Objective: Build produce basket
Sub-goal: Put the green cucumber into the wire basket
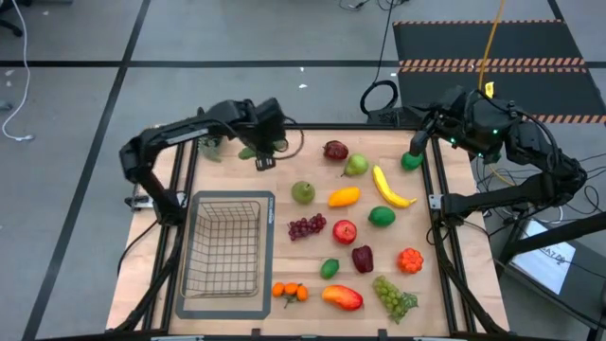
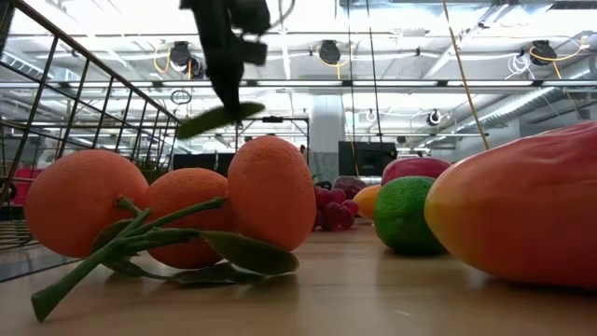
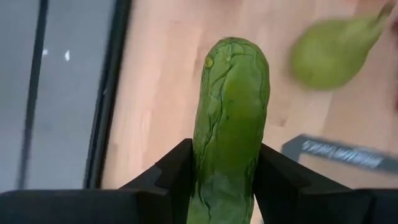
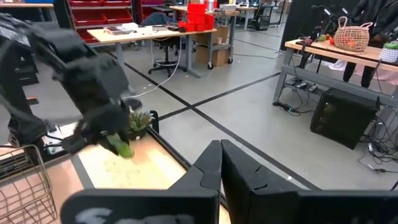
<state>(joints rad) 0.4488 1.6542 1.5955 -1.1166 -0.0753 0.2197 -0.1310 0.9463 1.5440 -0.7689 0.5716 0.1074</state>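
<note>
Clamped between the left gripper's (image 3: 227,186) two dark fingers, a wrinkled green toy cucumber (image 3: 229,124) hangs above the wooden table's (image 1: 284,180) upper-left part. Lower left, the grey wire-mesh basket (image 1: 225,248) sits on a flat grey mat (image 1: 268,213). Upper right, the right gripper (image 4: 221,163) waits, fingers together.

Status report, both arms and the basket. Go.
Left gripper shut on cucumber, raised over table's upper-left part. Right gripper shut, empty, parked far right. Basket empty. Nothing between cucumber and basket.
</note>
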